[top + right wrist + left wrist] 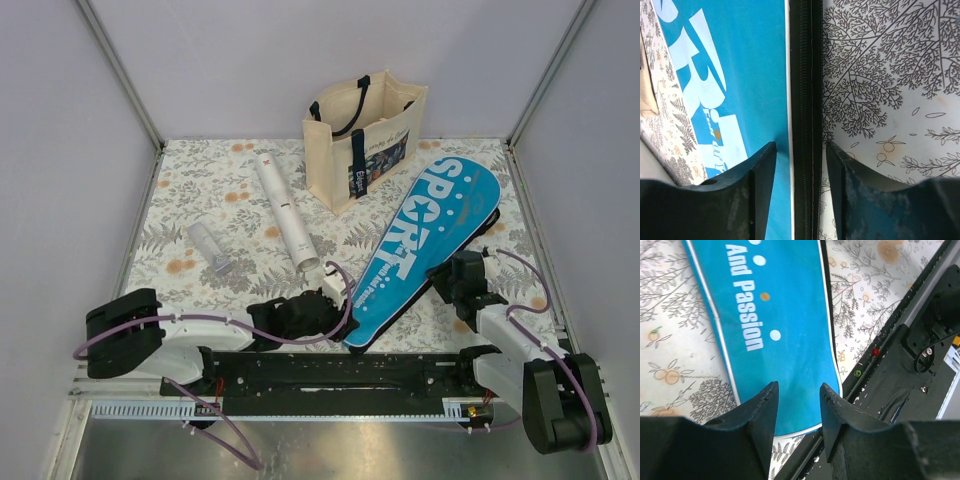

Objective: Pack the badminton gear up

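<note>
Stage: partway, judged | blue racket-shaped fabric SPORT case (420, 240) flat mid-right | long white tube (285, 215) outside, unpacked | left gripper (799, 390) half-open over case end | right gripper (800, 147) half-open astride zip edge (805, 75)

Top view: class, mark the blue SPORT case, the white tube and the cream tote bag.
blue SPORT case (425, 235): top view, lettered face
white tube (283, 212): top view, its middle
cream tote bag (385, 155): top view, printed panel

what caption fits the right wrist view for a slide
Right hand open astride the black zipper edge of the blue case, above the floral table cover.
</note>
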Tool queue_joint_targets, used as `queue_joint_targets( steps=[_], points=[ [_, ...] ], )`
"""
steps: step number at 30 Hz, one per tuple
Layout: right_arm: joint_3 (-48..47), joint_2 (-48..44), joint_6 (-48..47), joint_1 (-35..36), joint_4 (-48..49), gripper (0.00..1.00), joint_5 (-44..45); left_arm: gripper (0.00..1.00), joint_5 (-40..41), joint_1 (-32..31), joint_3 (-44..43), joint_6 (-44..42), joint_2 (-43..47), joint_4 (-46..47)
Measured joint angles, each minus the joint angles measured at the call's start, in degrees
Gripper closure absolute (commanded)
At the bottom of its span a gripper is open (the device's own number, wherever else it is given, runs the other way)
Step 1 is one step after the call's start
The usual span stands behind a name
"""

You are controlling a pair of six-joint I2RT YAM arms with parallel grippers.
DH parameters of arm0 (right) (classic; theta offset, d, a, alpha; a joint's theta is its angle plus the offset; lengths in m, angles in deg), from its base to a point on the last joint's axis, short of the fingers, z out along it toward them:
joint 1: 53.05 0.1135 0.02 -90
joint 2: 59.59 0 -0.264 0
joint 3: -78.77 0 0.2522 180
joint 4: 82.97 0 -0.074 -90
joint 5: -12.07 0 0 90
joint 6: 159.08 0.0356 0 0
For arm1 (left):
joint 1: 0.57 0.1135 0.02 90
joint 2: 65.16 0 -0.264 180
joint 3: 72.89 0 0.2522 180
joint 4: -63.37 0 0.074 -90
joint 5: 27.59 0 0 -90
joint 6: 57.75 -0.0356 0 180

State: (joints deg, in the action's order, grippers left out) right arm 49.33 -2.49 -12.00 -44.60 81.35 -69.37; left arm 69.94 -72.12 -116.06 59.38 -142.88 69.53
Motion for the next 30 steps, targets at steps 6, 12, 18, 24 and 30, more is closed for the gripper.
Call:
queue_joint_targets(
  steps=[6,12,18,24,30],
  points=[
    [1.4,1.73,1.11,0.0,3.91,0.79,-1.11,0.53,4.61,0.0,-0.09,4.42,4.9,-8.17],
    [2.1,1.33,2.89,-0.11,4.92,1.0,-2.21,0.35,7.78,0.0,4.02,12.26,12.09,-12.17],
    [3.13,-3.96,6.19,-0.15,5.09,1.0,-4.7,0.3,9.68,0.0,7.1,19.76,17.05,-14.25],
    [3.13,-7.82,11.04,-0.15,5.09,1.0,-6.86,0.26,10.03,0.52,8.79,28.72,17.66,-14.23],
    [3.13,-8.09,14.93,-0.17,5.11,1.0,-8.87,0.24,10.36,1.01,9.44,38.42,21.03,-16.35]
  ],
)
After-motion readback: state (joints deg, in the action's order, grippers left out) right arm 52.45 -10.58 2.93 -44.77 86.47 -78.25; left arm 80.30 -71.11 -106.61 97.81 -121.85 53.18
